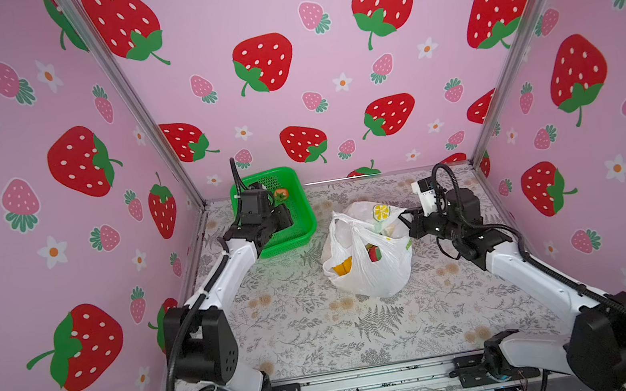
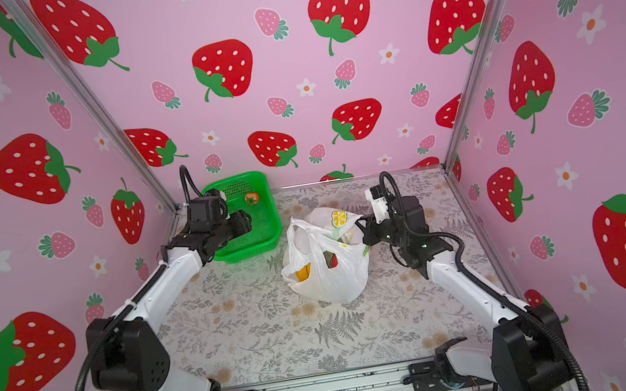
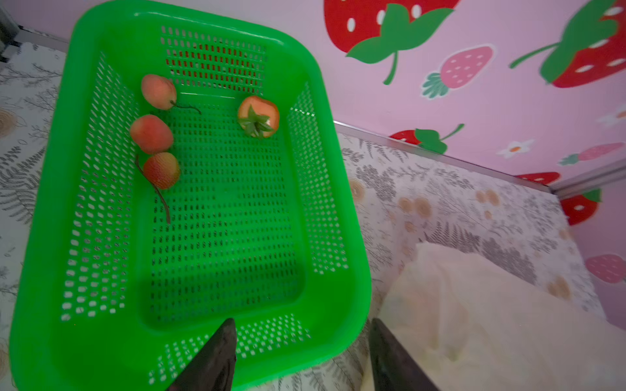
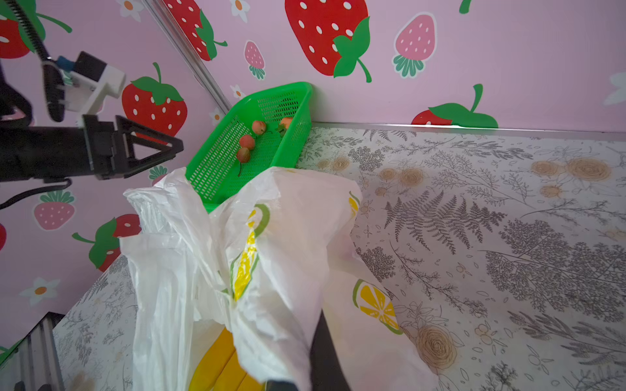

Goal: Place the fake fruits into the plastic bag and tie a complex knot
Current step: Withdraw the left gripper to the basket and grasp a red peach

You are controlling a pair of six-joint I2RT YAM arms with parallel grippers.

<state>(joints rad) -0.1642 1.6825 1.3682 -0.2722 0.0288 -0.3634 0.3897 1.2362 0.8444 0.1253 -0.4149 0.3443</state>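
The white lemon-print bag (image 1: 369,276) sits mid-counter (image 1: 324,337) with its mouth open and a yellow banana (image 1: 343,266) showing inside. The right gripper (image 1: 405,218) is pinched tight on the bag's rim. The left gripper (image 3: 303,325) hangs spread and empty over the near edge of the green basket (image 3: 342,203), where three small red fruits (image 3: 151,133) and an orange fruit (image 3: 258,116) lie.

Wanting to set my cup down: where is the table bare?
Bare: the wide front table stretch between both arm bases, before the plastic bag. Crowded behind: green basket, left gripper, right gripper pinching the bag.
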